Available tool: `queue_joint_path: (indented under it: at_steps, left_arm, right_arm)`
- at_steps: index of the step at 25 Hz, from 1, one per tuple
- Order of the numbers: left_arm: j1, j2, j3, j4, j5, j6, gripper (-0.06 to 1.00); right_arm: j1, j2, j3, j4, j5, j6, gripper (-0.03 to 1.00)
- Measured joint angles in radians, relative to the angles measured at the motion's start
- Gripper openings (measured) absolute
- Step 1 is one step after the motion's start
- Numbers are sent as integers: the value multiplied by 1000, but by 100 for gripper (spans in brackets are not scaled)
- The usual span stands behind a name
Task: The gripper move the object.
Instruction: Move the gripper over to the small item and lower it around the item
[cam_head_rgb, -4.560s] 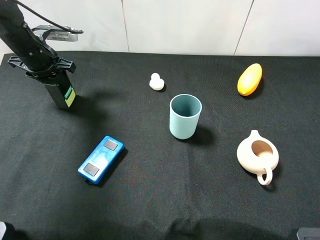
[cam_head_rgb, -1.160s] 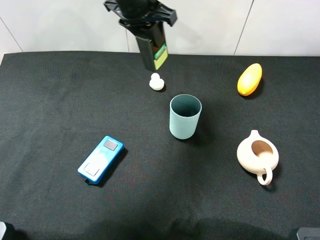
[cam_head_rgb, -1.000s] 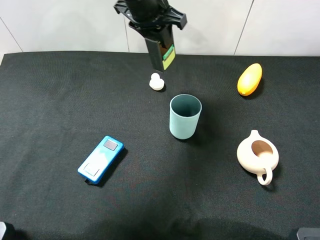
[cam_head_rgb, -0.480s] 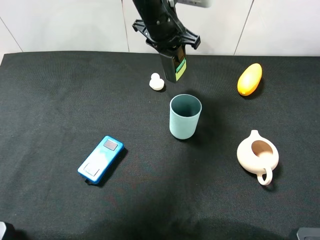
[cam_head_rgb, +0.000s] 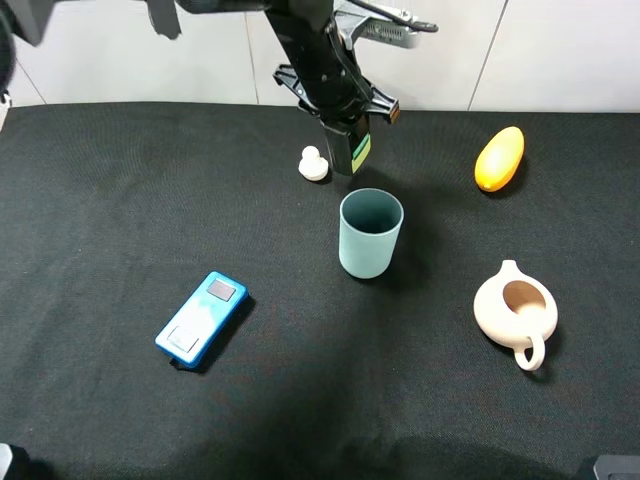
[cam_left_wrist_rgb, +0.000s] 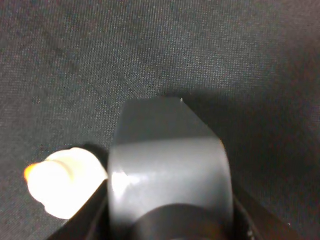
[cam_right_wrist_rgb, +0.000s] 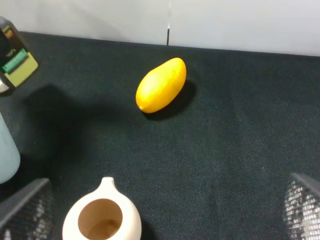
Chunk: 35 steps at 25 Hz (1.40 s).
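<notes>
The black pump bottle (cam_head_rgb: 352, 150) with a green-and-yellow label hangs upright in my left gripper (cam_head_rgb: 338, 108), which is shut on its upper part. It is at the back middle of the black cloth, just behind the teal cup (cam_head_rgb: 370, 232) and right of a small white figure (cam_head_rgb: 313, 164). I cannot tell whether its base touches the cloth. In the left wrist view the bottle (cam_left_wrist_rgb: 169, 160) fills the middle, with the white figure (cam_left_wrist_rgb: 62, 182) beside it. The right wrist view shows the bottle (cam_right_wrist_rgb: 15, 60) at its edge. My right gripper (cam_right_wrist_rgb: 162, 212) is open and empty.
A yellow mango (cam_head_rgb: 498, 158) lies at the back right and shows in the right wrist view (cam_right_wrist_rgb: 161, 85). A cream teapot (cam_head_rgb: 515, 310) sits at the right, also in the right wrist view (cam_right_wrist_rgb: 102, 217). A blue flat device (cam_head_rgb: 201, 318) lies at the front left.
My left gripper has carried the bottle from the far left across the back of the table to the right, then lowered it behind the teal cup.
</notes>
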Motion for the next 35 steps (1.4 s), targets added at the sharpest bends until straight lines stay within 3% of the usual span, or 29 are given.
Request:
queue_joint_path:
  at_steps: [14,35]
  left_arm:
    - [0,43,-1,0,-81,-7,48]
    - [0,43,-1,0,-80,-55,50]
  right_arm:
    - [0,0,0,3,0,0,69]
    - [0,0,0,3,0,0,69]
